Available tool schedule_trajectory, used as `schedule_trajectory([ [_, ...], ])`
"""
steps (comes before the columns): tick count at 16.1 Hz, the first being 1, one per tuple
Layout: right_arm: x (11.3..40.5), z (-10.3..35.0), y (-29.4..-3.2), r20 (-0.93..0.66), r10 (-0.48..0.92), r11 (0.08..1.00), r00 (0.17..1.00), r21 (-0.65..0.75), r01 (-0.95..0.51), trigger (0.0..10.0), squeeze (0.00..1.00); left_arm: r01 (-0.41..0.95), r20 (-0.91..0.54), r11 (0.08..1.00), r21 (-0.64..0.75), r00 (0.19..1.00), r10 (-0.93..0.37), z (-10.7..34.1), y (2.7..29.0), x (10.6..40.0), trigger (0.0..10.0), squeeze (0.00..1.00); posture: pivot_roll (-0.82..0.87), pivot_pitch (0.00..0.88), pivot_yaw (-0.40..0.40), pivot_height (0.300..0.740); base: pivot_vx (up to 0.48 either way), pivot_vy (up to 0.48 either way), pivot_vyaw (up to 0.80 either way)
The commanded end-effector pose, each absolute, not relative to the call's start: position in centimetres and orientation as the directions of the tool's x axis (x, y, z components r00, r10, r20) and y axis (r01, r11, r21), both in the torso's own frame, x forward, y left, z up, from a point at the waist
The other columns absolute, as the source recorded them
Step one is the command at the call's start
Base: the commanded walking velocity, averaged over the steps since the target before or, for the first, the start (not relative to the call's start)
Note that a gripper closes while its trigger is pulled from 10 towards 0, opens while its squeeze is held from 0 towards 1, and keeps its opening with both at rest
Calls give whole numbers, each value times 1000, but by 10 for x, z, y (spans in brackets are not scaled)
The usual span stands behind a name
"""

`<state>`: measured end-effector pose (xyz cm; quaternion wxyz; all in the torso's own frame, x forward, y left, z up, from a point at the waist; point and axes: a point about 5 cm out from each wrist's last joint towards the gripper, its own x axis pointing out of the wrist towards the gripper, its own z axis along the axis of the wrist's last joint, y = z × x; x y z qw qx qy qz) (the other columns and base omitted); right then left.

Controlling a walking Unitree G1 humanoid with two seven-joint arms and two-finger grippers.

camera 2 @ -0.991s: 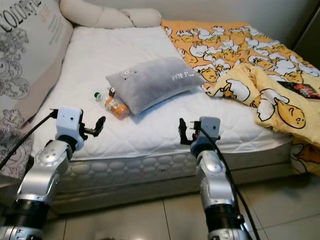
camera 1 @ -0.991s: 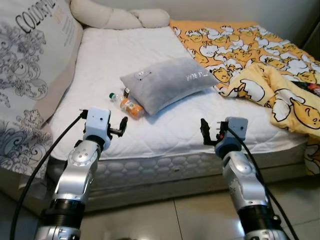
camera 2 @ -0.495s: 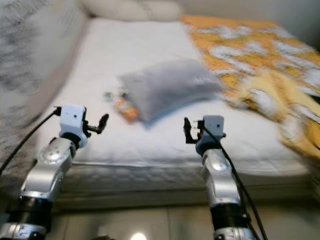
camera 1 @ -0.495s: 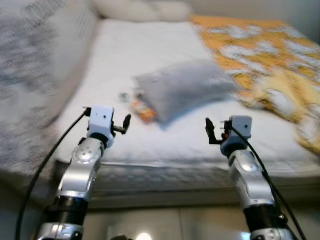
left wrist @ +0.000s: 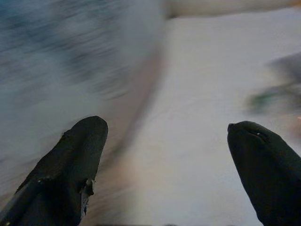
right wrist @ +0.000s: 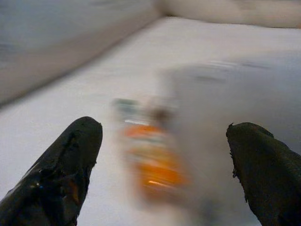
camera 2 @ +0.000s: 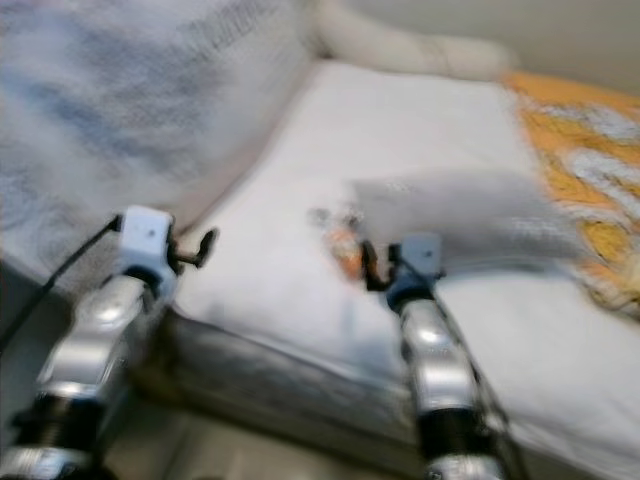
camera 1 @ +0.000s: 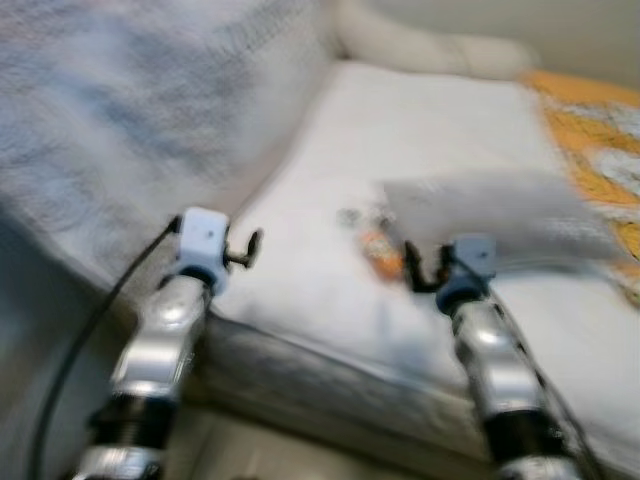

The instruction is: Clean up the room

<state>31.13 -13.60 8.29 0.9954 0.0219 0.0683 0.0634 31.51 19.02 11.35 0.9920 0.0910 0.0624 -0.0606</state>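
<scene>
The views are blurred by motion. A small bottle with an orange label point(camera 1: 378, 250) lies on the white mattress point(camera 1: 430, 120), right against a grey pillow point(camera 1: 480, 210). My right gripper point(camera 1: 414, 270) hovers over the mattress edge, open, and points at the bottle point(right wrist: 153, 165) a short way ahead of its fingertips. My left gripper point(camera 1: 245, 250) is held out open near the bed's corner, with bare sheet between its fingers point(left wrist: 84, 141) and nothing held.
A large patterned cushion point(camera 1: 130, 110) leans along the left side of the bed. A cream bolster point(camera 1: 430, 50) lies at the head. A yellow and orange blanket point(camera 1: 600, 130) covers the right side. The mattress edge point(camera 1: 330, 370) runs below the grippers.
The camera has swung left, so the whole scene has slid right and blurred. Both arms keep the same raised pose with open fingers. Bottle and pillow lie as before.
</scene>
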Motion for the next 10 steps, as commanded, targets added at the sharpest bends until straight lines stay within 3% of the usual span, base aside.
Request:
schedule_trajectory([
  [1, 310, 79, -147, -158, 106, 994, 982, 34, -102, 10000, 0, 157, -113, 972, 172, 984, -139, 119, 181, 318, 10000, 0, -13, 0, -35, 740, 296, 0, 800],
  [3, 309, 77, -147, -168, 95, 995, 981, 59, -86, 10000, 0, 159, -113, 972, 172, 984, -141, 118, 180, 317, 10000, 0, -14, 0, -34, 740, 294, 0, 672],
  [10, 308, 76, -154, -171, 55, 996, 984, 79, -42, 10000, 0, 168, -116, 971, 173, 982, -149, 117, 178, 315, 10000, 0, -15, 0, -33, 740, 293, 0, 0],
])
